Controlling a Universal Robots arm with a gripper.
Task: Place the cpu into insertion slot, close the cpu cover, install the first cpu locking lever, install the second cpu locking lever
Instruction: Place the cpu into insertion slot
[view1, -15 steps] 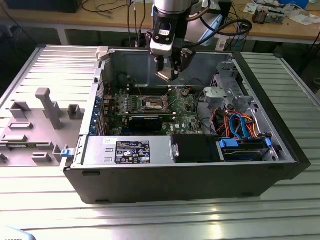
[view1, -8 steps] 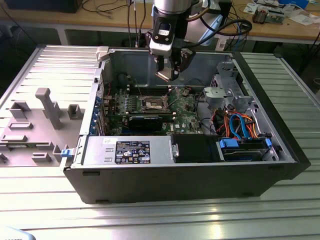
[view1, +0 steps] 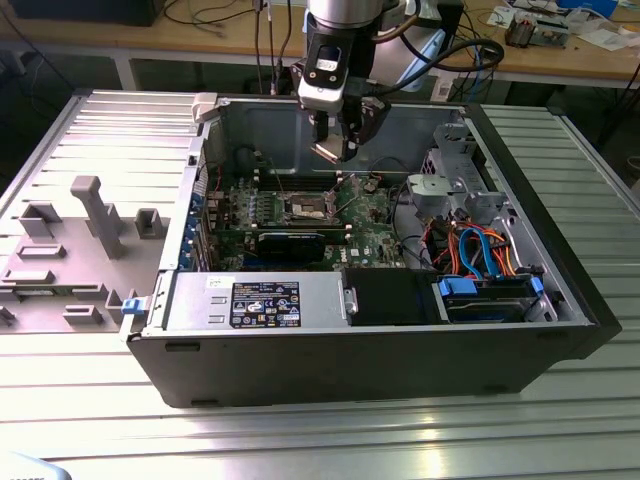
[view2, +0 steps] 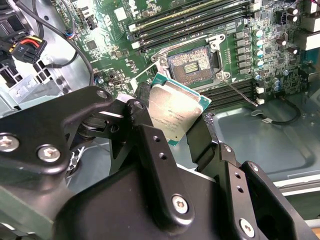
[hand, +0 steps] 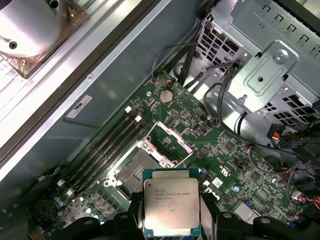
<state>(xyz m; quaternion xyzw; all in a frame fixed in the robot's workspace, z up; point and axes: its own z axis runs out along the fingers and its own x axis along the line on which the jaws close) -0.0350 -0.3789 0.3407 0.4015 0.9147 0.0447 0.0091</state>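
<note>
Cpu, small flat square chip with dull silver-grey metal lid (hand: 169, 207), is gripped by opposite edges in my black pincer (view1: 336, 140). Square silver-rimmed, dark-centred insertion slot (hand: 134, 172) sits below the pincer, apart from it. Light, stiff, slick lid, delicate underside: hold edges only. Underside hidden; corner key mark and locking levers hard to make out.

Computer case (view1: 560, 300): open, on its side on the ribbed metal table (view1: 300, 440).
Power supply (view1: 260, 300): grey, along the near wall.
Graphics card (view1: 292, 243): long, black.
Cables (view1: 480, 250): orange and blue, exterior view's right.
Grey fixtures (view1: 90, 205): beside the case, exterior view's left.
</note>
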